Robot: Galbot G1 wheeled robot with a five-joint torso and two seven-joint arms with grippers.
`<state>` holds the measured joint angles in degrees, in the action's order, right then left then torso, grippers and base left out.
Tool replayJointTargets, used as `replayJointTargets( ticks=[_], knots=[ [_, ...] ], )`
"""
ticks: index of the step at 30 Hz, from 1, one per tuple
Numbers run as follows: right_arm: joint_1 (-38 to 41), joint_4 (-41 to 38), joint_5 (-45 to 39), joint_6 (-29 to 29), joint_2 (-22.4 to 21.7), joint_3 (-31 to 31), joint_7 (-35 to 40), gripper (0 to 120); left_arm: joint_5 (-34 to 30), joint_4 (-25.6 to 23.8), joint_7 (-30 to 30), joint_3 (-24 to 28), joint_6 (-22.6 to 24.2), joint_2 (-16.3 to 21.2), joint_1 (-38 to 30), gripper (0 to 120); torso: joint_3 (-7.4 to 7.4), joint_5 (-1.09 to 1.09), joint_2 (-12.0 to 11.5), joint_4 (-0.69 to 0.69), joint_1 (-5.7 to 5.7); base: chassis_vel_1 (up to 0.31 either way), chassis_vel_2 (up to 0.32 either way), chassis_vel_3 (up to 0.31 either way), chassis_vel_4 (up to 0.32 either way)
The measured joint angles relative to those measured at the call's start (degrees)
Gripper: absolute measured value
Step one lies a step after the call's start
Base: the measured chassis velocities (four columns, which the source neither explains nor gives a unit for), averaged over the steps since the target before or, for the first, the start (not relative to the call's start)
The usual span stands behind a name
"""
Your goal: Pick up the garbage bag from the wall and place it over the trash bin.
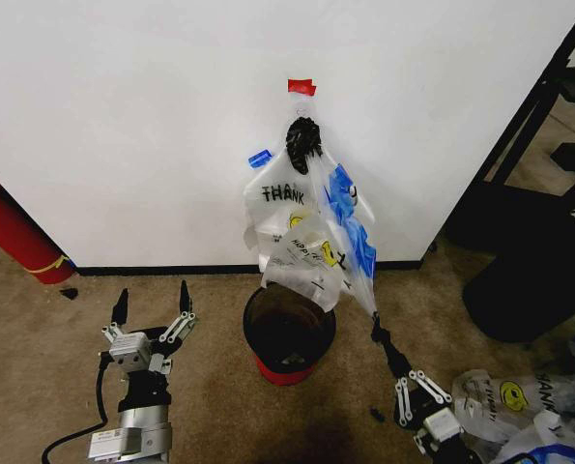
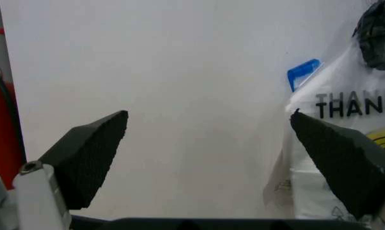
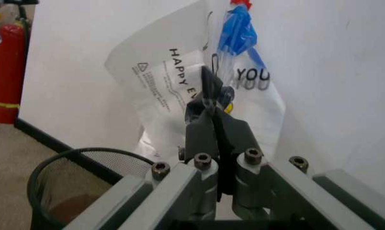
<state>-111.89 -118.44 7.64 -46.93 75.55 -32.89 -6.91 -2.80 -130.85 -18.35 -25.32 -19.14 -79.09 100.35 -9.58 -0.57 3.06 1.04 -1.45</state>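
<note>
Right pincer [image 1: 378, 329] is clamped tight, pads pressed together on the lower edge of the thin translucent-white plastic garbage bag [image 1: 301, 227] with the black "THANK YOU" print and yellow smiley. The right wrist view makes it obvious: both black fingers [image 3: 209, 127] are closed flat with a pinch of film between them. My left pincer [image 1: 152, 304] is just idling off to the left above the carpet, spread wide with nothing in it, pointed at the plain white painted wall [image 1: 132, 126].

The bag is hanging off the wall under a small red tape patch [image 1: 302, 87], its handles bunched into a dark knot with blue tape on them, and its body drapes down right above the small round black wire-mesh trash bin [image 1: 289, 333] with the red base. A few more bags like it are piled on the floor to my right.

Handling-wise, I'd guess this thing weighs basically nothing and has zero stiffness, so it'll flop, cling and slide. Film that slick can slip out of a pinch, and it'll tear if I yank against the hook. Best bet is probably a taped handle or the mouth edge rather than the body.
</note>
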Motion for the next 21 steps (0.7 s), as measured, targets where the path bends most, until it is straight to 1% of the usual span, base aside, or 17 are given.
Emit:
replayJointTargets(
  ticks=[2,10,21],
  knots=[
    [-0.68,0.75,1.53,-0.61,-0.04,-0.14,1.1,0,0.11,0.03,0.01,0.0,0.02,-0.2,0.05,100,0.0,0.0,0.0,0.0,0.0,0.0,0.0,0.0,0.0],
    [-1.89,2.1,2.6,-0.69,-1.38,-0.28,3.43,0,0.59,-0.12,0.01,-0.18,-0.03,-1.11,0.55,100,0.0,0.0,-0.01,0.0,0.0,0.0,0.0,0.0,0.0],
    [-2.38,4.03,4.71,-0.44,-2.58,-0.72,5.16,0,0.59,0.08,0.0,-0.44,-0.34,-0.96,0.96,100,0.0,0.0,-0.01,0.01,0.0,0.0,0.0,0.0,0.0]
  ],
)
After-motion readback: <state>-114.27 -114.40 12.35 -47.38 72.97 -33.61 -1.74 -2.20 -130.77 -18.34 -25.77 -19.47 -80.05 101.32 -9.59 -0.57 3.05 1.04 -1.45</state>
